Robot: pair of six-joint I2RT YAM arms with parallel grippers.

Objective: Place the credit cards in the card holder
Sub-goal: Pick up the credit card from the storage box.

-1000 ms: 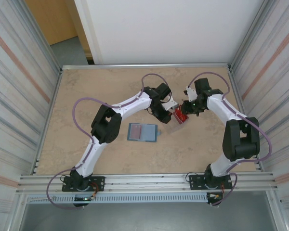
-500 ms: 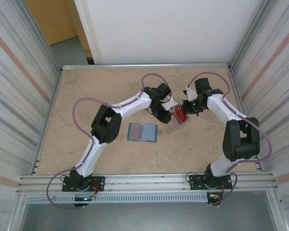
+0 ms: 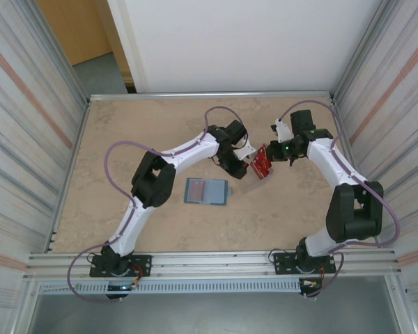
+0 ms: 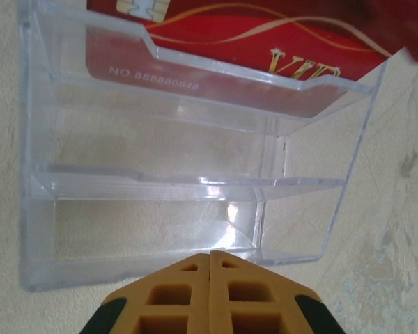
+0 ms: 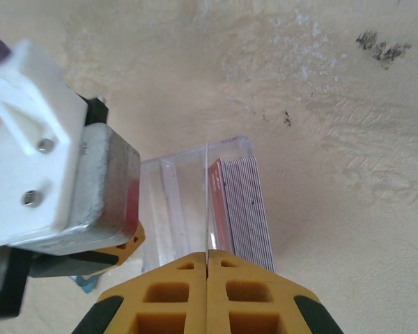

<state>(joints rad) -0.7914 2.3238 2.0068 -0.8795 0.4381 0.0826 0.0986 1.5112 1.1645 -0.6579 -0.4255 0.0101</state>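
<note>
1. Right arm has lifted; right gripper pinches a card above the case; holder lies open at the desk middle.
2. Left gripper is pressed together at the case wall; cards sit behind.
3. Card stands edge-on between the right fingers; left gripper crowds the case.

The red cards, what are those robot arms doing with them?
The left claw pinches the clear plastic case to hold it steady. The right claw is shut on one red card, standing beside the stack of cards in that case. The teal card holder lies on the table nearby, waiting.
</note>
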